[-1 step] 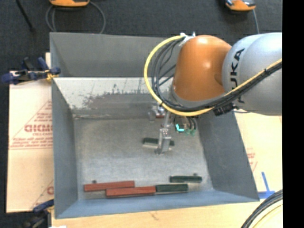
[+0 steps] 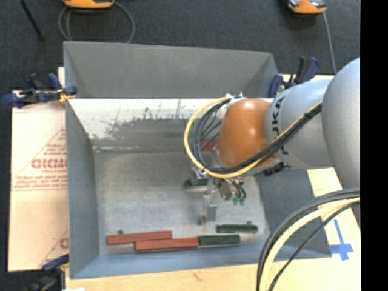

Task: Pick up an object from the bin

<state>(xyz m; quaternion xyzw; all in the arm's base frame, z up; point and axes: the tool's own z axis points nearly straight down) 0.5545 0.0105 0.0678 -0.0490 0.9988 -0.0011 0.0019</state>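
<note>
Gripper (image 2: 207, 214) hangs low inside the grey metal bin (image 2: 79, 162), right of the frame's centre and in its lower half, over bare floor; nothing shows in its grasp, and whether it is set wide or narrow I cannot tell. Nearest to it, just to its lower right, lies a short dark green flat bar (image 2: 237, 228), stretched left to right and apart from the gripper. Just below that bar, along the bin's lower wall, a row of flat bars lies end to end: a second dark green flat bar (image 2: 219, 240) at the right, a reddish-brown flat bar (image 2: 167, 244) meeting its left end, and another reddish-brown flat bar (image 2: 139, 238) set slightly higher, touching it and reaching on toward the lower left. The gripper stands near this row but above it in the frame, touching none of the bars. Above the gripper sits the rounded orange cover (image 2: 242, 132) of the wrist, with a loop of yellow and black cables (image 2: 193, 139) bulging to its left. From there the thick silver arm (image 2: 315, 126) runs off to the right edge of the frame.
</note>
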